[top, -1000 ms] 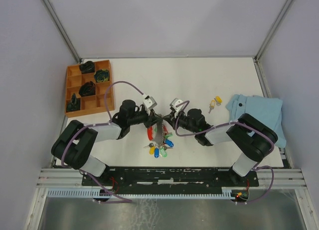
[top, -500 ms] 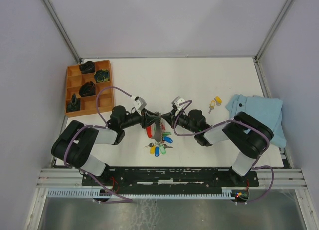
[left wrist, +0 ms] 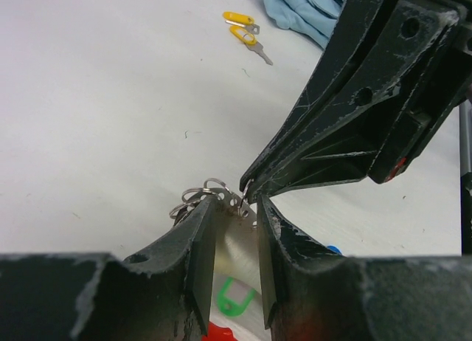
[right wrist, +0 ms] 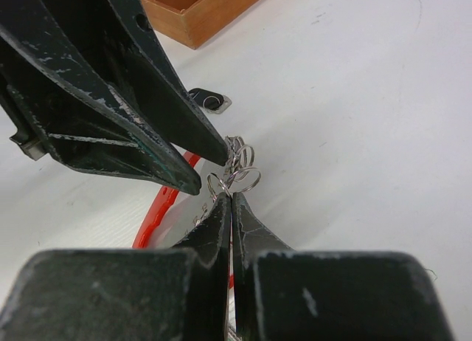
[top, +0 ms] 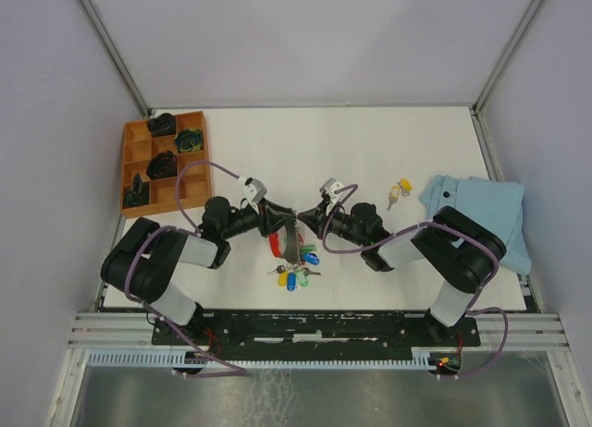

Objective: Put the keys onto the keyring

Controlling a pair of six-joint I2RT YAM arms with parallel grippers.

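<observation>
The keyring (top: pixel 289 242), grey metal rings with a perforated plate and a red strap (right wrist: pixel 158 208), hangs between both grippers at the table's middle. My right gripper (right wrist: pixel 232 195) is shut on one thin ring of the cluster (right wrist: pixel 240 167). In the left wrist view my left gripper (left wrist: pixel 234 206) stands open, its fingers either side of the silver plate (left wrist: pixel 236 241), rings (left wrist: pixel 193 197) at its left fingertip. Several keys (top: pixel 294 277) with blue, yellow and green tags dangle below. Two yellow-tagged keys (top: pixel 400 191) lie loose on the table to the right.
An orange compartment tray (top: pixel 129 168) with dark parts sits at the back left. A light blue cloth (top: pixel 481 214) lies at the right edge. A small black piece (right wrist: pixel 209 100) rests on the table beyond the left fingers.
My left gripper's jaws have spread apart and the left arm has drawn back a little to the left. The right gripper stays shut on the ring.
</observation>
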